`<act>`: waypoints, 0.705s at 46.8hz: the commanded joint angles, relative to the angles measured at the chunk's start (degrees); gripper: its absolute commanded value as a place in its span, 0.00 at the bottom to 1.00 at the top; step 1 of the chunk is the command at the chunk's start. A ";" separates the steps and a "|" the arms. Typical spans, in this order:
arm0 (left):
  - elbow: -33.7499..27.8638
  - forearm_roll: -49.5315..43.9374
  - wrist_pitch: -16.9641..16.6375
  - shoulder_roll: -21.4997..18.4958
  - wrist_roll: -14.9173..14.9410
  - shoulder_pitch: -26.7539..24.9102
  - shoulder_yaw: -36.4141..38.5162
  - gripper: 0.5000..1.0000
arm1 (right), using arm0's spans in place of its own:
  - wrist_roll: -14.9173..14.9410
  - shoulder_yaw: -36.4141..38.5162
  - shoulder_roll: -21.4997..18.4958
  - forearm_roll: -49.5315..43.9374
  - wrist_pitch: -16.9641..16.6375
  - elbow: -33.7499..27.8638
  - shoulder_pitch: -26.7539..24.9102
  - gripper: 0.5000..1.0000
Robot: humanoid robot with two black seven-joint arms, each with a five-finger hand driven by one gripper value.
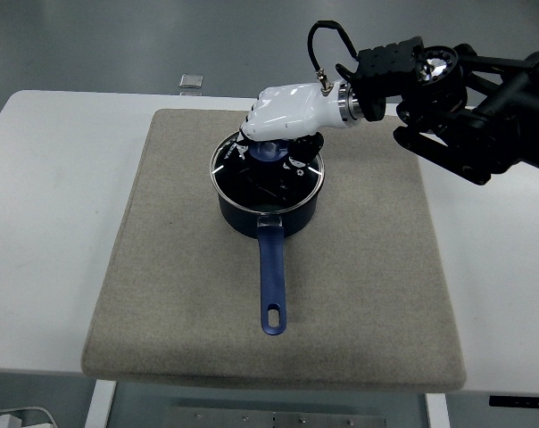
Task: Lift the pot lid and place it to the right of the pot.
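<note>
A dark blue pot (pixel 271 209) stands on the grey mat (pixel 162 267), its long blue handle (pixel 271 285) pointing toward the near edge. The glass lid (pixel 268 171) with a metal rim covers it and looks slightly tilted. My right hand (pixel 283 120), white with a black arm behind it, reaches in from the right and curls its fingers around the lid's blue knob (pixel 269 152). Whether the lid's rim has come off the pot I cannot tell.
The mat covers most of the white table (pixel 46 178). A small grey square object (pixel 191 81) lies at the table's far edge. Bare mat shows to the right of the pot (pixel 377 232).
</note>
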State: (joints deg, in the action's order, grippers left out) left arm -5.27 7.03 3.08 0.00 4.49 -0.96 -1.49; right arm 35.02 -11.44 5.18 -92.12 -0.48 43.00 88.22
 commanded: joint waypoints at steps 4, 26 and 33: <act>0.00 0.00 0.00 0.00 0.00 -0.01 0.00 1.00 | -0.02 -0.08 0.09 0.01 -0.04 -0.02 0.29 0.00; 0.00 0.00 0.00 0.00 0.00 -0.01 0.00 1.00 | -0.02 -0.08 0.09 -0.07 -0.31 -0.02 1.17 0.00; 0.00 0.00 0.00 0.00 0.00 -0.01 0.00 1.00 | -0.02 -0.08 0.01 0.01 -0.31 -0.02 1.96 0.00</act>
State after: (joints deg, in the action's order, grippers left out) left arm -5.27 7.03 3.08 0.00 4.48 -0.96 -1.52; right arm 35.00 -11.54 5.25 -92.20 -0.81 42.99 89.83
